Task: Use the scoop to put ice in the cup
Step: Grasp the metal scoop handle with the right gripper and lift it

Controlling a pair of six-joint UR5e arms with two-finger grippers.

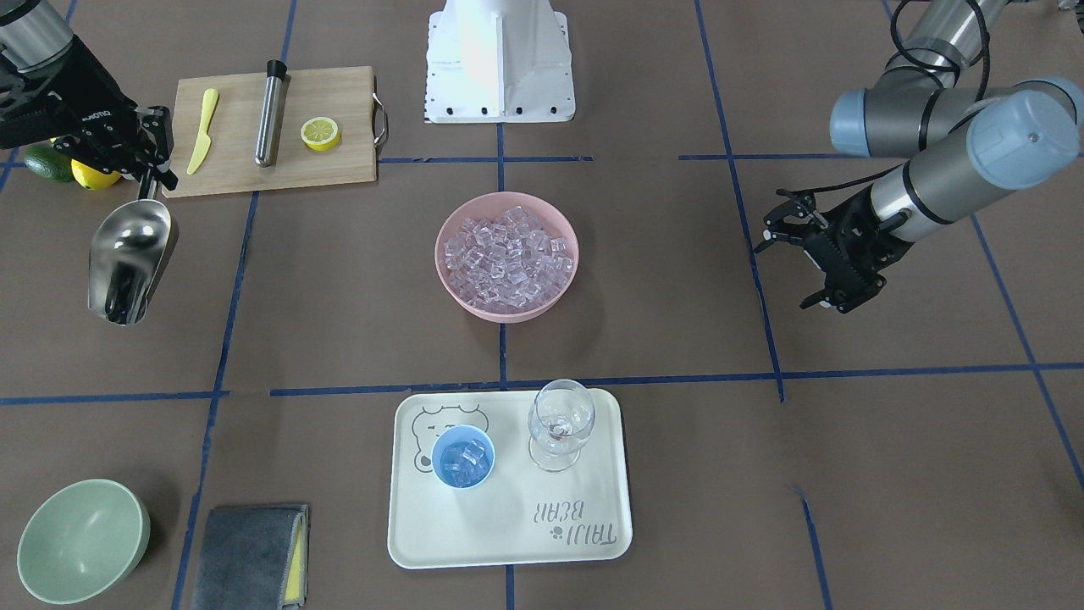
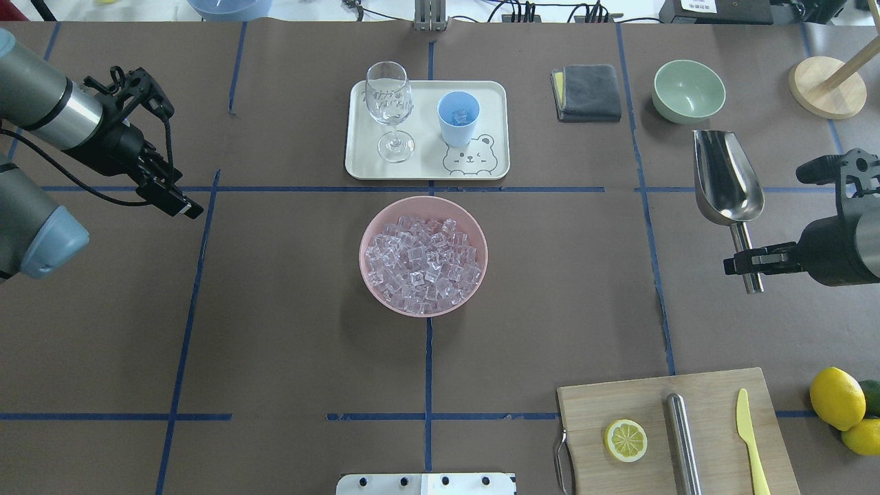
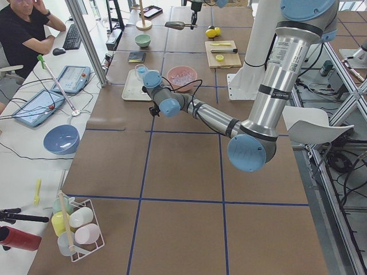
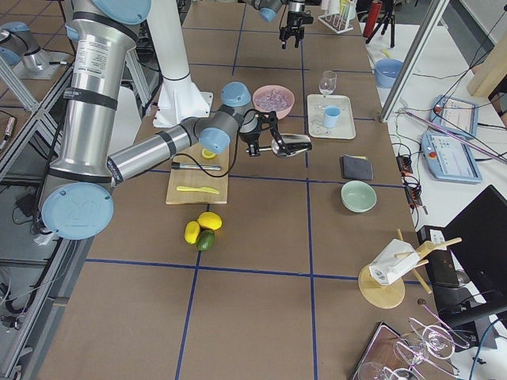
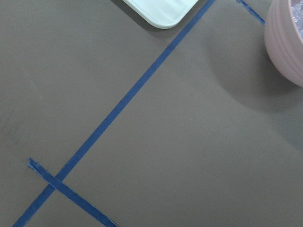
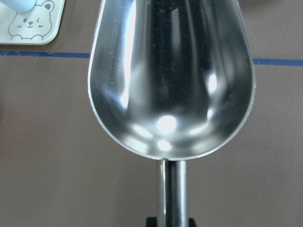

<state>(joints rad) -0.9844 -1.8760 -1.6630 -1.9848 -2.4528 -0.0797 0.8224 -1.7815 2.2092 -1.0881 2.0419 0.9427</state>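
Note:
Clear ice cubes [image 2: 423,265] fill a pink bowl [image 2: 371,227] at mid-table. On a white tray [image 2: 361,165] behind the bowl stands the light-blue cup [image 2: 458,117], with a few ice cubes [image 1: 463,460] inside it. My right gripper [image 2: 751,262] is shut on the rod handle of the steel scoop [image 2: 727,179], held above the table far to the right of the bowl. The right wrist view shows the scoop [image 6: 170,80] empty. On the far left, my left gripper [image 2: 168,155] hangs open with nothing in it.
A wine glass [image 2: 390,103] shares the tray. A grey cloth [image 2: 588,93] and a green bowl [image 2: 689,89] lie behind the scoop. Near the right front is a cutting board [image 2: 715,392] with a lemon half, a steel cylinder and a yellow knife. Whole lemons [image 2: 837,399] lie beside it.

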